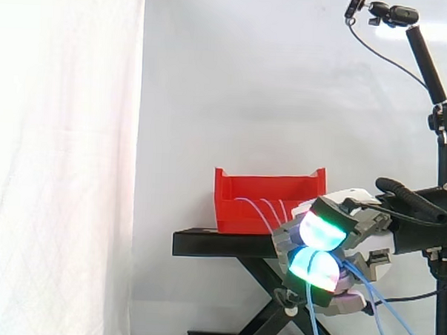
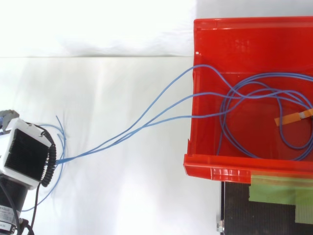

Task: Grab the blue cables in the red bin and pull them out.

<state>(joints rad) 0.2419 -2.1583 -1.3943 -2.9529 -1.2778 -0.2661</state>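
Several thin blue cables (image 2: 146,122) run from the red bin (image 2: 234,166) over its left wall and across open space to my hand (image 2: 27,154) at the lower left of the top view. The rest of their length lies in loops on the bin floor, with an orange tape tag (image 2: 293,117) on one. In the side view my hand (image 1: 358,225) hangs right of and below the bin (image 1: 260,188), with its fingers curled round the cables (image 1: 262,211). The pads glow cyan and green. Loose cable ends dangle beneath the hand.
The bin stands on a black scissor stand (image 1: 213,243). Green tape (image 2: 279,188) sits on the stand's top beside the bin. A black camera pole (image 1: 443,147) rises at the right edge behind my arm. A white curtain (image 1: 60,160) hangs behind.
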